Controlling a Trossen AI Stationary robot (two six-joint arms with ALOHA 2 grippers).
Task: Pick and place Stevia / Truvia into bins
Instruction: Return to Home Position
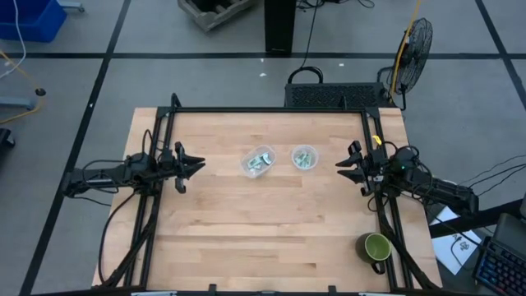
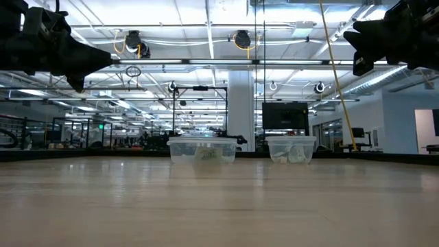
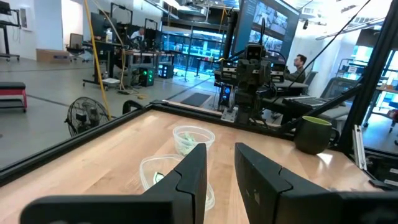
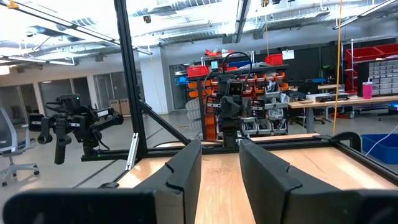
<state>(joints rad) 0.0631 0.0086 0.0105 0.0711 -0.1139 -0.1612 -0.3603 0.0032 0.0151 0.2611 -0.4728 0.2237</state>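
Observation:
Two clear plastic cups stand on their bases near the table's middle: the left cup (image 1: 257, 161) (image 2: 202, 149) (image 3: 163, 176) and the right cup (image 1: 304, 156) (image 2: 291, 148) (image 3: 193, 137). Pale green and white sachets (image 1: 261, 160) (image 1: 305, 158) lie inside both. My left gripper (image 1: 200, 166) (image 3: 220, 171) hovers open above the table's left side, pointing at the cups. My right gripper (image 1: 339, 167) (image 4: 220, 168) hovers open above the right side, also pointing inward. Both are empty.
A green mug (image 1: 376, 247) (image 3: 313, 134) stands near the table's near right corner. A black frame rail (image 1: 271, 109) runs along the far edge. Bare wood lies between each gripper and the cups. A person (image 3: 299, 61) sits in the room beyond the table.

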